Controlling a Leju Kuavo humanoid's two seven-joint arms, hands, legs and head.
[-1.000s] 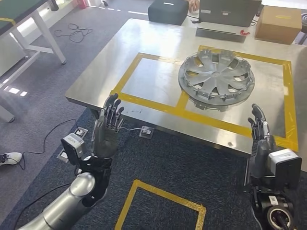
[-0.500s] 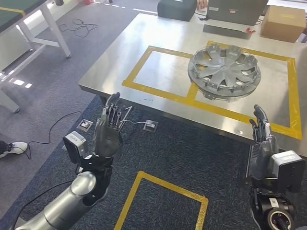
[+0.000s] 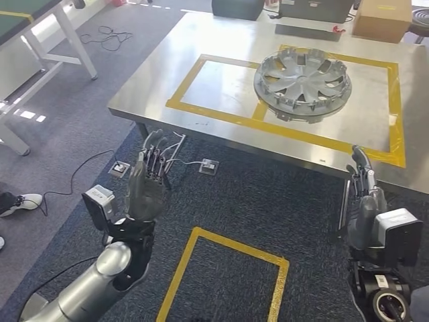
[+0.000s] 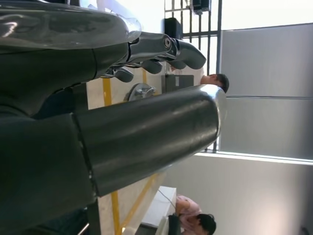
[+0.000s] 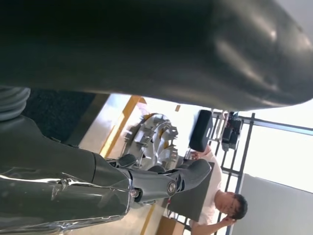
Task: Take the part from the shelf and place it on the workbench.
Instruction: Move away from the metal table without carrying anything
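head view: the silver, spoked plastic wheel cover (image 3: 302,82) lies flat on the brushed-metal counter (image 3: 222,87), astride the yellow tape dividing line (image 3: 261,111) and mostly inside the right-hand taped box. by the look of it the placing is already done. the left hand (image 3: 147,182) is raised over the dark carpet, released, fingers apart and holding nothing. the right hand (image 3: 365,194) is also released, upright just short of the counter's near edge. the likely trouble is that right hand: any forward or upward swing could clip the counter edge, which sits just beside its fingertips. the left side has open floor around it, though a white cable (image 3: 187,163) and floor sockets lie near the counter's foot and could snag a step. a yellow floor square (image 3: 225,268) marks the carpet between the arms.

left wrist view: the left hand (image 4: 110,112) shows thumb and fingers spread with nothing between them. two people sit beyond the counter, one of them right at its far edge.

right wrist view: the right hand (image 5: 110,181) is empty; the wheel cover (image 5: 155,139) rests beyond its fingertips, apart from them. a person sits behind, so a wide arm sweep that way is unwise.
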